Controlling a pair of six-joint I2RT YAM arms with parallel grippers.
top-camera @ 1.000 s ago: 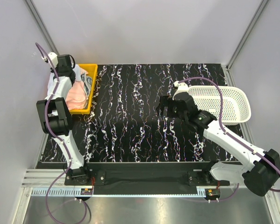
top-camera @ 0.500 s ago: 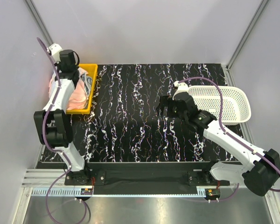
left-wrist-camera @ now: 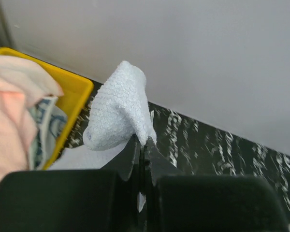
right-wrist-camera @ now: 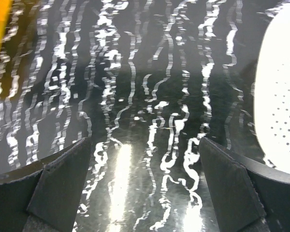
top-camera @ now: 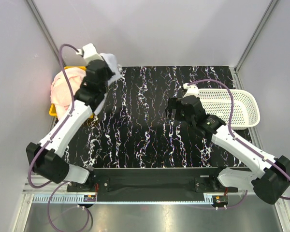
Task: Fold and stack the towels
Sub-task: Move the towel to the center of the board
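Note:
My left gripper [top-camera: 105, 71] is shut on a pale blue-white towel [top-camera: 112, 63], held in the air over the table's back left corner, just right of the yellow bin. In the left wrist view the towel [left-wrist-camera: 118, 108] bunches above the pinched fingertips [left-wrist-camera: 135, 154]. More towels stay in the bin: a plain pink one [top-camera: 65, 89] [left-wrist-camera: 9, 121] and a beige one with teal print [left-wrist-camera: 46, 121]. My right gripper [top-camera: 173, 110] [right-wrist-camera: 145, 164] hovers open over the table's middle, with only bare table between its fingers.
The yellow bin [top-camera: 53, 110] [left-wrist-camera: 72, 89] sits at the back left, mostly covered by the pink towel and my left arm. A white mesh basket [top-camera: 232, 107] [right-wrist-camera: 280, 106] stands at the right. The tabletop [top-camera: 145, 140] is black with white marbling.
The left gripper shut on the pale towel in the bin, then the arm swung up and right, carrying it out. The right arm barely moved.

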